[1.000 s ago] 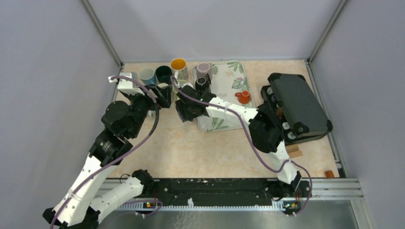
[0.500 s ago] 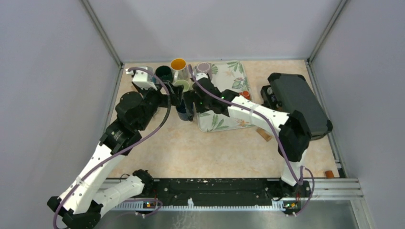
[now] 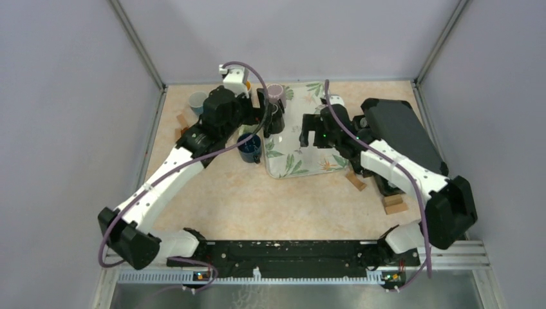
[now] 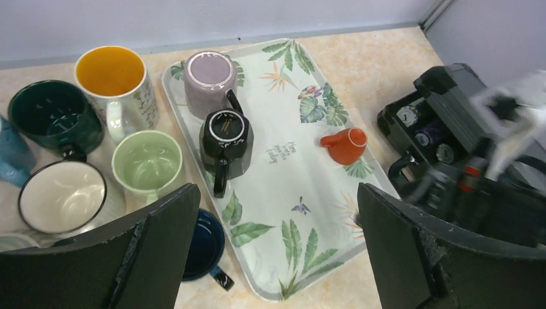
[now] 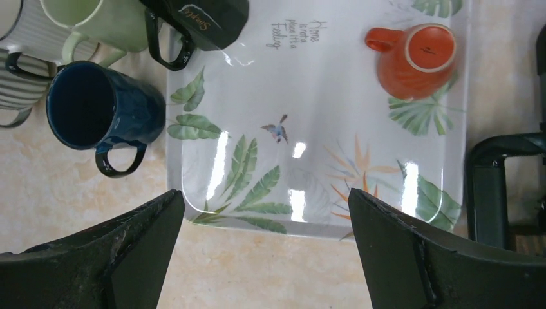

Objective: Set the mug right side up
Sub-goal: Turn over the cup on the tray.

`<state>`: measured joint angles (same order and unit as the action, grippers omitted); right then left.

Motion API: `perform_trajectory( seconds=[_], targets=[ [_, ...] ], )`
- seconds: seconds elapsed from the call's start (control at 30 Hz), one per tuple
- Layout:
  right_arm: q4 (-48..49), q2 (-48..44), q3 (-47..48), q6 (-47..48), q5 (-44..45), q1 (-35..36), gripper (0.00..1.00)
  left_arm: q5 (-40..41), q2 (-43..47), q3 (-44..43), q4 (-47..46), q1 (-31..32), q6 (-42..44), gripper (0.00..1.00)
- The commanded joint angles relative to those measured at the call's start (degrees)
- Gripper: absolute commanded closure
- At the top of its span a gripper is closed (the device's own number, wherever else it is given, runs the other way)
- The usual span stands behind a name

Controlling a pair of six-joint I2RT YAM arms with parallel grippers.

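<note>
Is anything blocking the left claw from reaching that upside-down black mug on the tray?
Nothing visible does. The left gripper is open above the black mug, with no object between them. The purple mug stands close behind it, and the green mug sits beside it, off the tray.

Navy mug [image 4: 207, 239] is half hidden behind a finger [image 4: 161, 251] of my left claw [image 4: 277, 257], blue mug [image 4: 9, 158] cropped at the frame's left edge (annoying), right arm [image 4: 512, 112] just a blur.
</note>
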<state>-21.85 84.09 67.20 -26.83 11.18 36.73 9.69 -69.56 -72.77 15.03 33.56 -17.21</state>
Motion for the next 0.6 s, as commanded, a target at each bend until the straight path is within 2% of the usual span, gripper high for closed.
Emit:
perform_trajectory(
  seconds=[0.0,0.23,0.57],
  targets=[
    [4.7,-7.3,-4.0,-1.0,0.0,-1.7,0.01,-7.2,-9.3,-7.2,-0.7,-3.5,1.8,0.02],
    [4.1,-12.5,-7.5,-0.1,-1.2,-3.9,0.01,-15.0,-24.3,-16.7,3.0,-8.0,3.5,0.02],
    [5.5,-14.7,-10.5,0.4,-3.2,-5.3,0.01,-18.6,-33.4,-17.3,3.7,-10.9,6.2,0.01]
  ],
)
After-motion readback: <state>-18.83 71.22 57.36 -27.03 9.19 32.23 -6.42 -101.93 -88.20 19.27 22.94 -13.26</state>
